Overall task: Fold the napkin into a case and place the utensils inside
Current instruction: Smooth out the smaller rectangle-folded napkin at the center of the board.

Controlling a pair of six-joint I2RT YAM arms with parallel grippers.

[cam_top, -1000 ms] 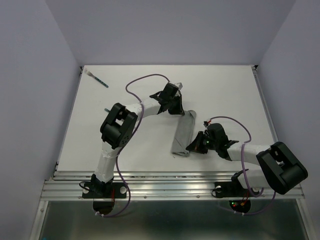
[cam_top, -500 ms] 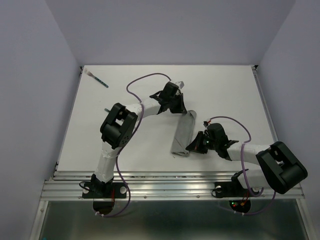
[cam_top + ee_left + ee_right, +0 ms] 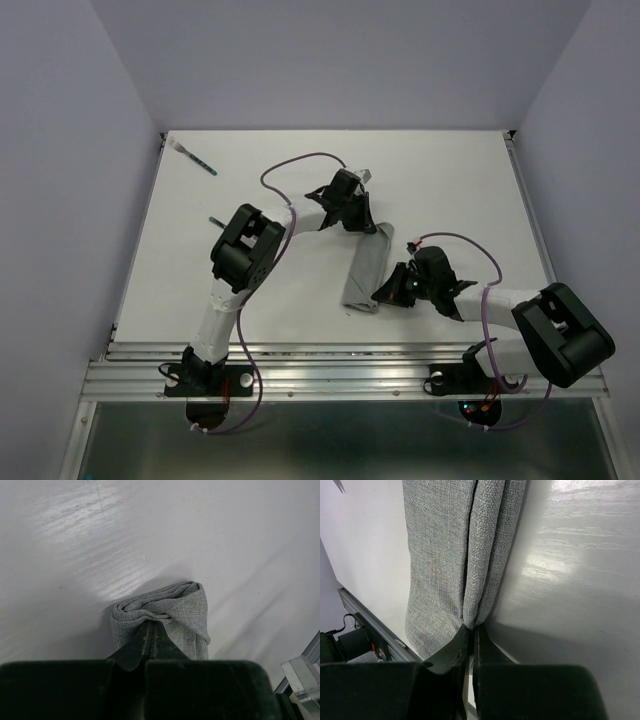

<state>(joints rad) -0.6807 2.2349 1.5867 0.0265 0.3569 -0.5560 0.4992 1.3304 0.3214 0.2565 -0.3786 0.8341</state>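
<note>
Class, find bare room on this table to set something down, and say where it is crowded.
Bare: the far right of the table, between the folded napkin and the right rim; also the near-left strip along the left rim. Crowded: the middle, where the left gripper and right gripper pinch the napkin, and the far-left corner with a utensil.

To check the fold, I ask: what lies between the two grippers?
Only the folded napkin; the top view shows it running from the left gripper, at its far end, to the right gripper, near its near end.
</note>
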